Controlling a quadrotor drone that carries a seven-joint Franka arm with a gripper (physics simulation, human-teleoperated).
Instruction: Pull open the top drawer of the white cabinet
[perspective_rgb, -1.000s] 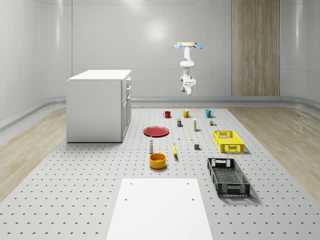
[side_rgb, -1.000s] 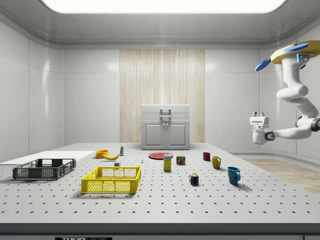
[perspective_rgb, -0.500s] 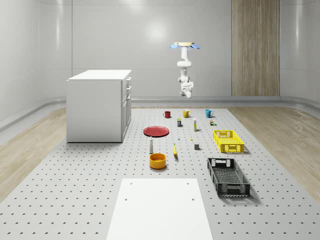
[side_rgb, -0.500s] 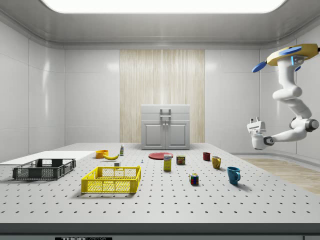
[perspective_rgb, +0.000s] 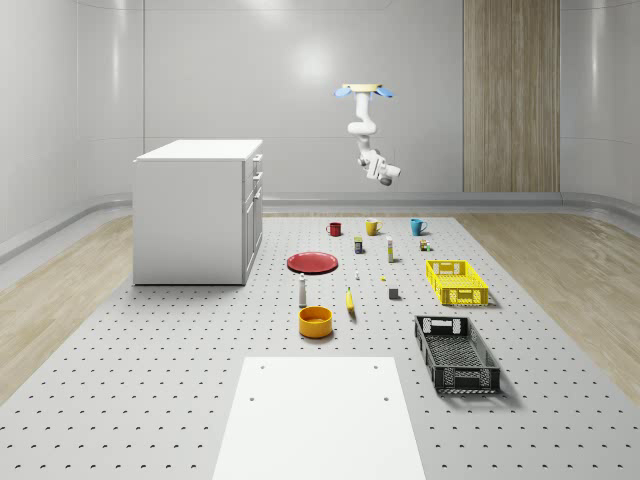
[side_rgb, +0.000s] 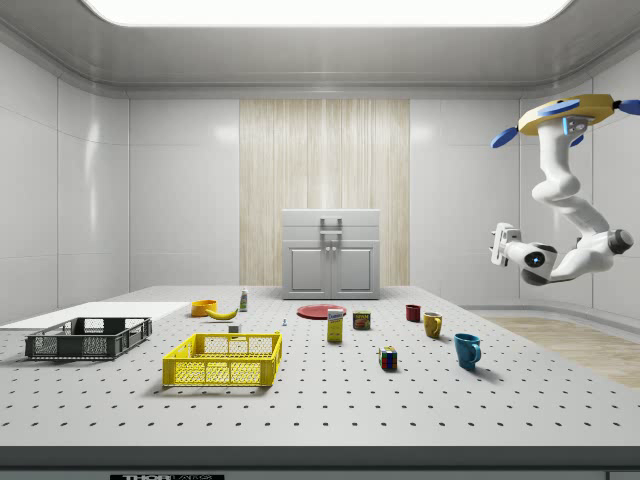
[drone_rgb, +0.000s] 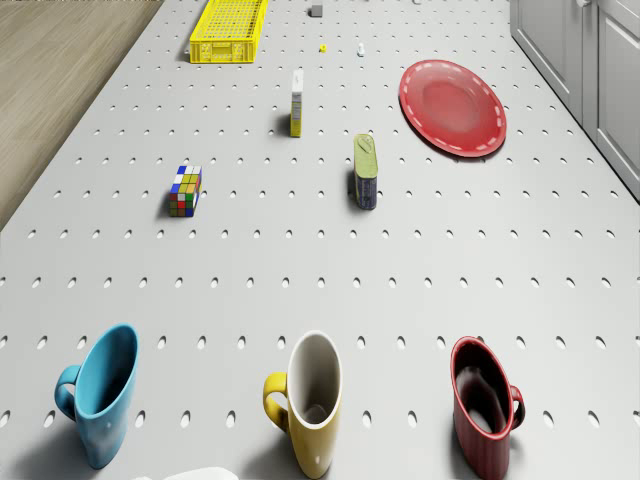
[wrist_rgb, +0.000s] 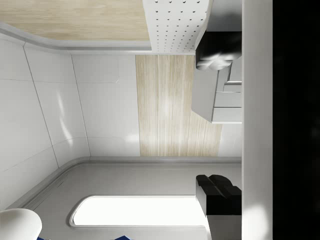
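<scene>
The white cabinet (perspective_rgb: 198, 212) stands at the whole-scene view's left. Its top drawer (side_rgb: 331, 225) is shut, with a handle on its front. The drone (perspective_rgb: 360, 90) hovers high over the table's far end, above the three mugs and well away from the cabinet. From it the arm hangs bent, with the gripper (side_rgb: 496, 244) raised sideways in mid-air, far from the drawer. In the wrist view the gripper (wrist_rgb: 220, 120) is open, its two black fingers (wrist_rgb: 216, 46) wide apart with nothing between them, and the cabinet (wrist_rgb: 215, 102) lies far off beyond them.
Under the drone stand a blue mug (drone_rgb: 100, 395), a yellow mug (drone_rgb: 312, 402) and a red mug (drone_rgb: 485, 405). Farther along the table are a cube (drone_rgb: 185, 190), a can (drone_rgb: 365, 172), a red plate (drone_rgb: 452, 107), a yellow basket (perspective_rgb: 456, 282) and a black basket (perspective_rgb: 456, 354).
The drone has drifted toward the whole-scene view's left. The arm has swung the gripper from pointing up to a sideways pose.
</scene>
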